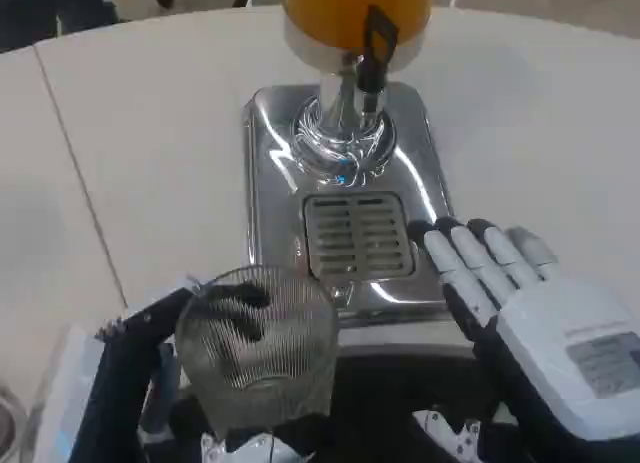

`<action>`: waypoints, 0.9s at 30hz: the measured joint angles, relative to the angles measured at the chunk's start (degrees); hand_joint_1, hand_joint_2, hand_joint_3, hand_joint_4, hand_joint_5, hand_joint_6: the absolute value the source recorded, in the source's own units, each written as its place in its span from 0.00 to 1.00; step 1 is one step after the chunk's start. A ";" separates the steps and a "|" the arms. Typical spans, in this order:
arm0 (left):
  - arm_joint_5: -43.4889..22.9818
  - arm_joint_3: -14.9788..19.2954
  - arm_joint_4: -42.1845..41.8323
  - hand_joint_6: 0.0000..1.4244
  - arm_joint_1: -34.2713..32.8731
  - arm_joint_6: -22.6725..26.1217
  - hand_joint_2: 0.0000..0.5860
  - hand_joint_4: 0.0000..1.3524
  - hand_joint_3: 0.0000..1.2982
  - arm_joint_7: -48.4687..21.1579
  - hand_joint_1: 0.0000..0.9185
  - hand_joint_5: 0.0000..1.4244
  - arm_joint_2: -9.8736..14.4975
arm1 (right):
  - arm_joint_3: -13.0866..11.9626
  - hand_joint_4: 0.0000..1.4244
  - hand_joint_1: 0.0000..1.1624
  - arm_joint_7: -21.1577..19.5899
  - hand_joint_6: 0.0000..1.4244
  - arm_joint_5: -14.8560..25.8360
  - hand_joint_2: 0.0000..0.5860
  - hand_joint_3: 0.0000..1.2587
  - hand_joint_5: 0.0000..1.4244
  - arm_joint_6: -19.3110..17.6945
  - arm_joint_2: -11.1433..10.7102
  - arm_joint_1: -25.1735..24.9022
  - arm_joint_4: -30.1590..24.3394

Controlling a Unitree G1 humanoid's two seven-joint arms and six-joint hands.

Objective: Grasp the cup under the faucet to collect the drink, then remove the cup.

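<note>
Cup (258,348) is the prize, but let's take the scene from the biggest piece down. White tabletop (150,133) carries it all. On it sits the dispenser (350,113), orange drink in the tank up top, a black tap lever (376,45) on its front, a chrome base with a slotted drip grille (358,235) below. Right robot hand (520,303) hovers at the base's near right corner, fingers stretched flat and close together, holding nothing, fingertips just beside the grille. Left robot hand (215,323) wraps the clear ribbed cup; dark fingers show through the glass, so I judge it gripped. That cup is upright, looks empty, and is held in the air off the near left edge of the base, short of the grille and well off the faucet line.

So the step in hand, by my reading: grasp made, delivery to the faucet pending. Next move calls for carrying the cup forward and right, onto the grille under the spout, keeping it level. Then the lever needs working, likely a job for the free right hand.
</note>
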 measured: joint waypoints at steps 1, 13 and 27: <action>0.00 0.00 0.00 1.00 0.00 0.01 0.09 0.88 0.87 0.00 0.66 1.00 -0.07 | 0.22 0.00 0.49 0.00 0.00 -0.23 0.72 0.00 0.00 0.00 0.35 0.17 0.00; 0.05 -0.04 -0.01 1.00 -0.59 1.26 0.09 0.88 0.87 -1.13 0.66 1.00 -0.87 | 0.67 0.00 0.50 0.01 0.00 -1.92 0.71 0.00 0.00 0.22 1.88 1.09 -0.01; 9.58 -4.26 24.09 1.00 -26.91 6.38 0.10 0.87 0.87 8.93 0.66 1.00 -6.47 | -0.49 0.00 0.50 -0.12 0.00 -3.72 0.71 0.00 0.00 2.24 4.00 1.40 2.29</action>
